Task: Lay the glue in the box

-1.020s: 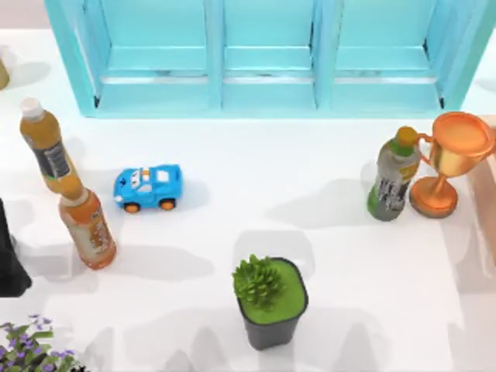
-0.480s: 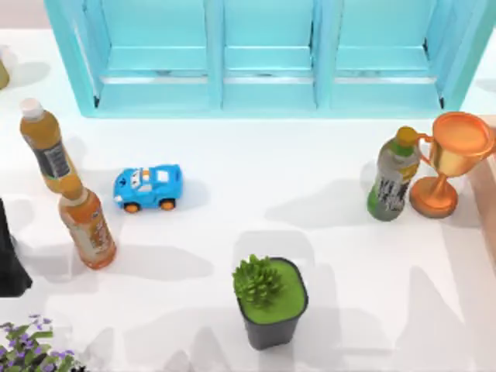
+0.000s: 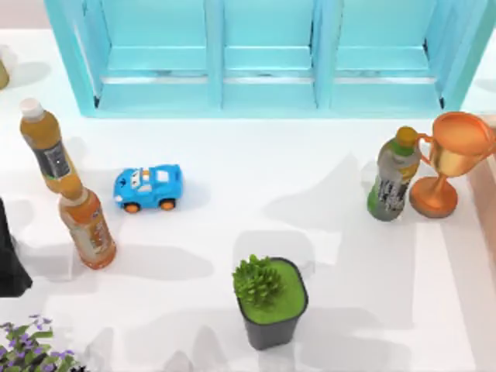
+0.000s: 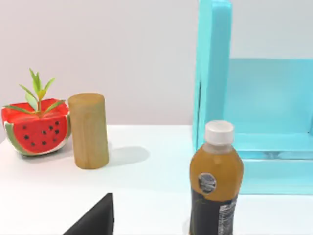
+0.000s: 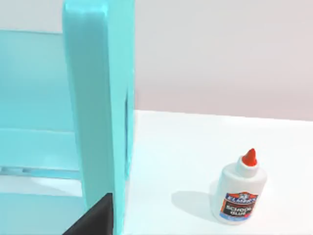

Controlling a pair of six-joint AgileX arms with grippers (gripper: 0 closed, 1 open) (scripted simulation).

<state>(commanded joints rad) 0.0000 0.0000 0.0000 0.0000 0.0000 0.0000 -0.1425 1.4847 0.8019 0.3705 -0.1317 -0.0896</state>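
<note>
Picking up the glue bottle [image 5: 239, 191] through the right wrist camera: white with a red cap, standing upright on the white table [image 5: 195, 142], near the outer side wall of the turquoise box [image 5: 100, 98] but clear of it, not inside. Seeing just a dark corner of the right gripper [image 5: 93, 218] at the picture's edge, so cannot tell how wide it stands or whether it carries anything. Same story on the left wrist camera: a dark corner of the left gripper [image 4: 93, 218], grip impossible to judge, with an amber bottle [image 4: 216, 181] close ahead, label end cut off by the frame, and farther back a wooden cylinder [image 4: 88, 131] just beside a watermelon planter [image 4: 34, 127]. Switching to the top view: three compartments of the box across the upper frame, back part cut off at the top edge; left arm [image 3: 9, 260] as a dark shape clipped by the left edge; purple flowers [image 3: 27, 349] chopped by the lower left corner. In full sight there: a blue toy car [image 3: 148, 187] left of centre, an orange bottle [image 3: 87, 225] at its lower left, a potted plant [image 3: 267, 298] at lower centre, a green bottle [image 3: 393, 177] touching or nearly touching a copper trophy [image 3: 449, 159] at right, hard to say which.
</note>
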